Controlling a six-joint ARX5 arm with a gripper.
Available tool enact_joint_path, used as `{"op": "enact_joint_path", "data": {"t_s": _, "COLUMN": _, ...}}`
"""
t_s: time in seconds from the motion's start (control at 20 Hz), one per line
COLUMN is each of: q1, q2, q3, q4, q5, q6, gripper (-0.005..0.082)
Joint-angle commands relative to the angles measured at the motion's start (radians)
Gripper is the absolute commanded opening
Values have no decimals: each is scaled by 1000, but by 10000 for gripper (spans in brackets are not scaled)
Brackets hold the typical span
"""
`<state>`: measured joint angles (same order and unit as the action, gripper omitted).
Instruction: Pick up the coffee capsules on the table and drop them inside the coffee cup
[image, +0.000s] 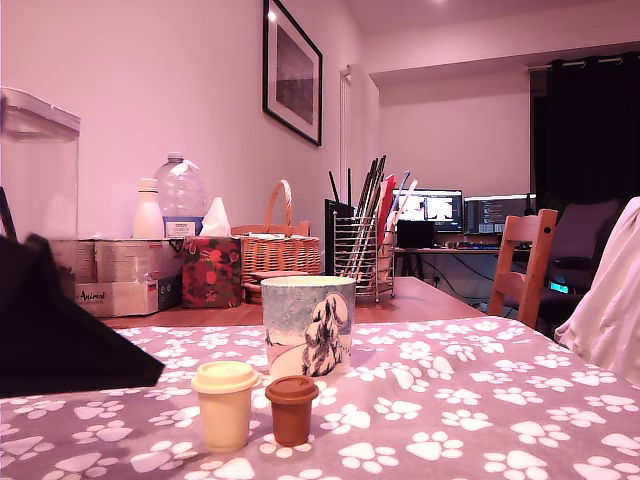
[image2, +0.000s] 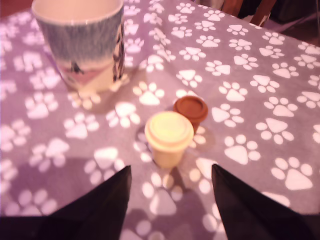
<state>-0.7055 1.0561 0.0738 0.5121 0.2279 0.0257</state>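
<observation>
Starting with the exterior view: both coffee capsules stand upright on the table, at the near edge of the paw-print cloth. I see the cream-yellow capsule on the exterior view's left and the brown capsule just beside it on the right, very close, maybe touching, can't tell. The coffee cup stands upright just behind them, farther from the camera. Its inside is hidden at this angle. A dark shape at the exterior view's left edge is probably the gripper. Beyond the cloth I note a wire utensil holder holding sticks and pens, and a wicker basket, contents unclear.

Wrist view next: the gripper is partly open, nothing between its fingers, lined up on the cream-yellow capsule. The brown capsule sits just past it. The coffee cup is farther off; the visible part of its interior looks empty.

Risk as I judge it: closing here, one finger could clip the brown capsule and tip or roll it, since the pair is so tight. The tapered plastic could also squirt out of the pads.
</observation>
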Motion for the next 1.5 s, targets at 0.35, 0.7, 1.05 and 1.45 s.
{"op": "enact_joint_path", "data": {"t_s": 0.35, "q1": -4, "q2": 71, "q3": 0, "q4": 70, "q5": 3, "q6": 89, "gripper": 462}}
{"op": "enact_joint_path", "data": {"t_s": 0.7, "q1": -4, "q2": 229, "q3": 64, "q4": 133, "q5": 26, "q6": 139, "gripper": 462}}
{"op": "enact_joint_path", "data": {"t_s": 1.05, "q1": -4, "q2": 420, "q3": 166, "q4": 148, "q5": 34, "q6": 140, "gripper": 462}}
{"op": "enact_joint_path", "data": {"t_s": 1.45, "q1": -4, "q2": 506, "q3": 218, "q4": 147, "q5": 34, "q6": 140, "gripper": 389}}
